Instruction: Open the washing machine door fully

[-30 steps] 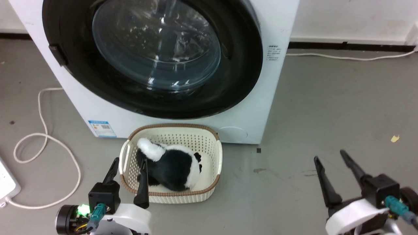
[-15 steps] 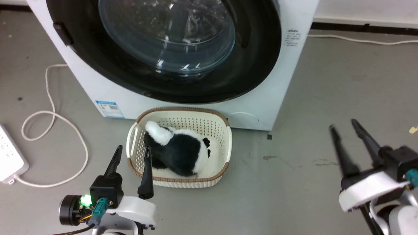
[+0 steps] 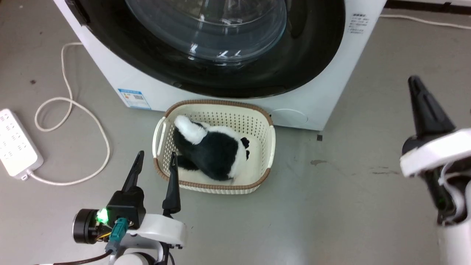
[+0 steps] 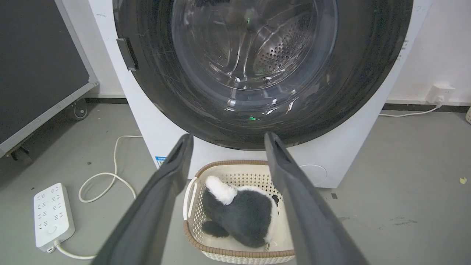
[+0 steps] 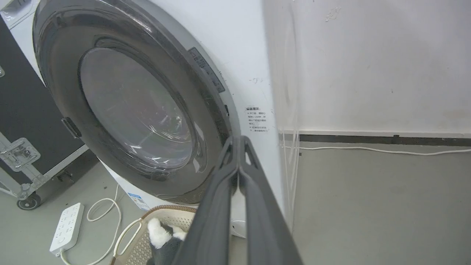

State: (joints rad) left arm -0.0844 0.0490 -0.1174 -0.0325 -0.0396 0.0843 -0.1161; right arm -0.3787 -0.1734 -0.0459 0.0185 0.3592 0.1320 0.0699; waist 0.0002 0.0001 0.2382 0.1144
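Head view: washing machine door (image 3: 312, 66) sits shut against the front of the washing machine (image 3: 331, 99), with the glossy black rim and clear bowl window facing the robot at the top of frame. Left gripper (image 3: 156, 156) is low at lower left, fingers parted and empty, one tip over the rim of the cream basket (image 3: 270, 147) that holds a black-and-white plush toy (image 3: 217, 154); it is well below the door. Right gripper (image 3: 415, 84) is raised at the right edge, off the machine's right corner. Right wrist view: its fingers are pressed tip to tip on nothing, pointing at the white front just beside the door's right-hand rim. Key relation: the door lies ahead and to the left of the right gripper, and the right arm is clearly the nearer. Small black tab (image 4: 127, 54) on the left rim could be handle or hinge; cannot tell. Judgement: approach step, door not yet touched. The next move likely needs the closed tips at the right rim edge, if that side swings free.
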